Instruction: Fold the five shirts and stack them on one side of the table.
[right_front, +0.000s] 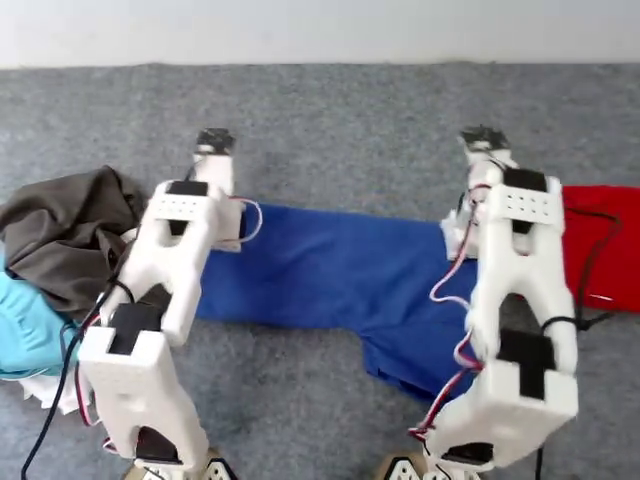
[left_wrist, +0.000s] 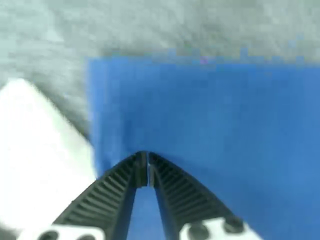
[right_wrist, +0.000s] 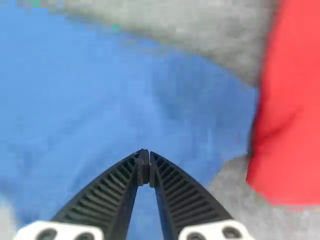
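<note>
High view: with both arms' jaws pressed together over the blue shirt, its far edge should stay where it is as the right gripper opens.

Stretched forward side by side, left gripper and right gripper hold fingers pressed together.

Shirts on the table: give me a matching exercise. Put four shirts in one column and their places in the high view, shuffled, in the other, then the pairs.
1. blue shirt
2. red shirt
3. dark grey-brown shirt
4. turquoise shirt

A. at the far right edge
B. crumpled in a heap on the left
C. spread out flat in the middle
D. at the left edge, partly under another shirt

Pairs: 1-C, 2-A, 3-B, 4-D
</note>
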